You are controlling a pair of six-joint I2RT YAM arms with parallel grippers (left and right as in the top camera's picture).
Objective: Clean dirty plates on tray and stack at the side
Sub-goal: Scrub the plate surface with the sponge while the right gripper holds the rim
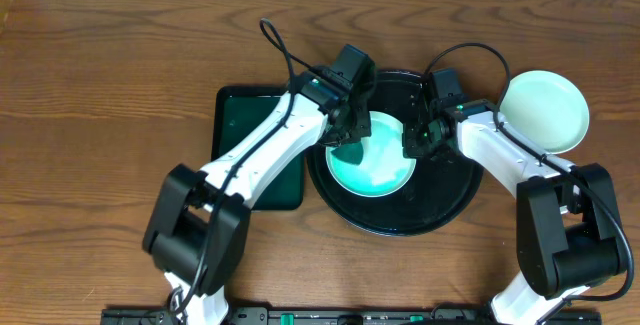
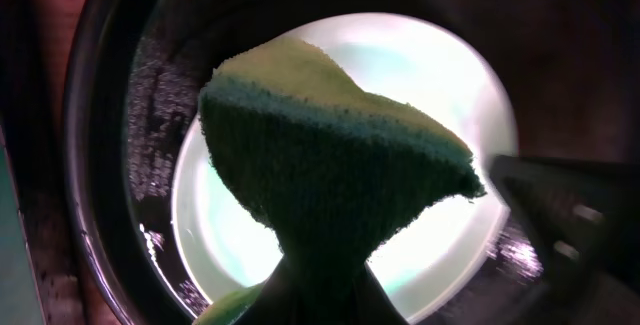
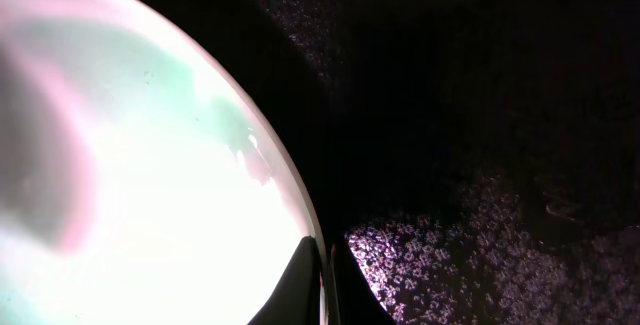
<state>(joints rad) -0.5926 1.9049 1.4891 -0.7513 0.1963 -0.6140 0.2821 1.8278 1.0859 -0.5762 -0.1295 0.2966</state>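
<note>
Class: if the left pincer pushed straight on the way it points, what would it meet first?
Probably the round white plate in the glossy black tray: the green sponge the left pincer grips hangs right over it, contact unclear.

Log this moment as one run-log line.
left gripper: holds sponge over plate | right gripper: pinches plate rim | second plate: beside black tray

White arms (image 1: 270, 140), black joints (image 1: 195, 230), black cables (image 1: 267, 31).

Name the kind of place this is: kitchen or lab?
Probably a robot test bench staged for dishwashing, not a kitchen: wooden table, black tray holding a plate, green sponge over it.
</note>
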